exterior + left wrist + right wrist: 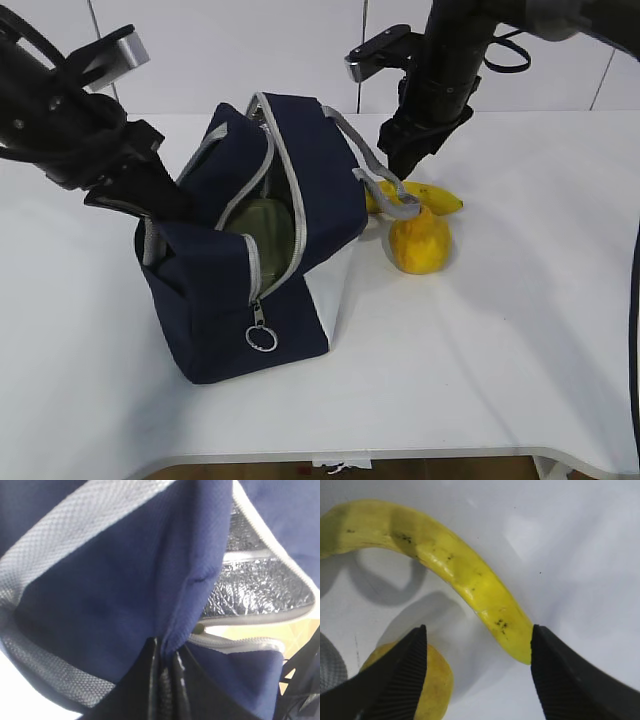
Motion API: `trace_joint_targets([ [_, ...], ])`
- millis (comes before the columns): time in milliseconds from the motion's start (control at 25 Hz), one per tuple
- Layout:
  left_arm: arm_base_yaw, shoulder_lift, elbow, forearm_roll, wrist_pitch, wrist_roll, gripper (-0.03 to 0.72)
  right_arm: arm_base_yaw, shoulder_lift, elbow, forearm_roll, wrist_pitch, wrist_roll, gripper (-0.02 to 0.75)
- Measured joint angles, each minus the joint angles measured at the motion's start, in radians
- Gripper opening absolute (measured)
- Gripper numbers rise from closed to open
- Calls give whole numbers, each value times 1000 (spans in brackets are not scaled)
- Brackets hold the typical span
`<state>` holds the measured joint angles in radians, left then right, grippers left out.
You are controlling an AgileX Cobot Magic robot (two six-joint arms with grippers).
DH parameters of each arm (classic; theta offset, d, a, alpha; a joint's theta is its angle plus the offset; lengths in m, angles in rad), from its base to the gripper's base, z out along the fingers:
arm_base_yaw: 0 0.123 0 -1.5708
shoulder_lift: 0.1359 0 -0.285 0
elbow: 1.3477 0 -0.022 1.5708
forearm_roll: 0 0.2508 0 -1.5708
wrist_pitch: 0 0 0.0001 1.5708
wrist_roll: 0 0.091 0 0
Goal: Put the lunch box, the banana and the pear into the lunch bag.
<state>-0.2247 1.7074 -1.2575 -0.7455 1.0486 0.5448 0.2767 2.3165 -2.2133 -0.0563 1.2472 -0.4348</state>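
Gaping on the table, the lunch bag is already showing the lunch box inside. Left gripper is pinching its fabric. Right gripper, spread, is hovering above the banana; the pear is waiting beside it.

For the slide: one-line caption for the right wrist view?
Open right gripper poised above the banana on the white table, with the pear by its left finger.
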Motion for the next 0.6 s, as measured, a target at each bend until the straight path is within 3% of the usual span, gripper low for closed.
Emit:
trace_joint_targets([
  [600,0,0,0,76,48,0,5,0,5,0,28,-60,-37,492],
])
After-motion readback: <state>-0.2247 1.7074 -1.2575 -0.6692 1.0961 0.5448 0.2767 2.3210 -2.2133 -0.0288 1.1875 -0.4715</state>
